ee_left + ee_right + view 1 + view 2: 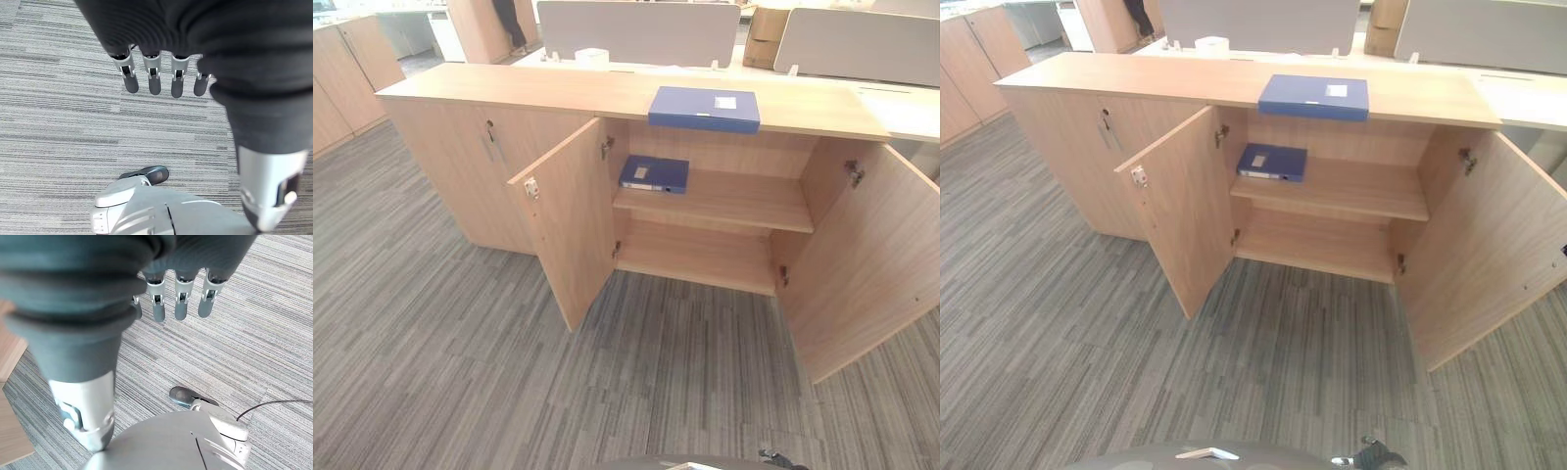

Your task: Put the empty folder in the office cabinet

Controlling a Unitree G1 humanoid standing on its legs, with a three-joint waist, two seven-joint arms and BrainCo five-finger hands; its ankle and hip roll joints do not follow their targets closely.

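- Office cabinet [470, 157] — long, low, light wood; stands on grey striped carpet [431, 343]. Its flat top serves as a surface running the full width.
- Right-hand compartment is open: left door [566, 220] swung outward, right door [867, 264] swung wide to the other side. A further door to the left is closed, with a key [490, 130] in its lock.
- Inside the open compartment: one middle shelf [724, 201] and a bottom board [695, 255] below it.
- Blue folder [704, 109] — lies flat on the surface, at the front edge, directly above the open compartment; white label on its cover.
- Second blue folder [654, 173] — smaller in view, lies flat at the left end of the middle shelf.
- Left hand [154, 73] — hangs over the carpet, fingers straight and relaxed, holding nothing.
- Right hand [181, 296] — likewise over the carpet, fingers extended, empty.
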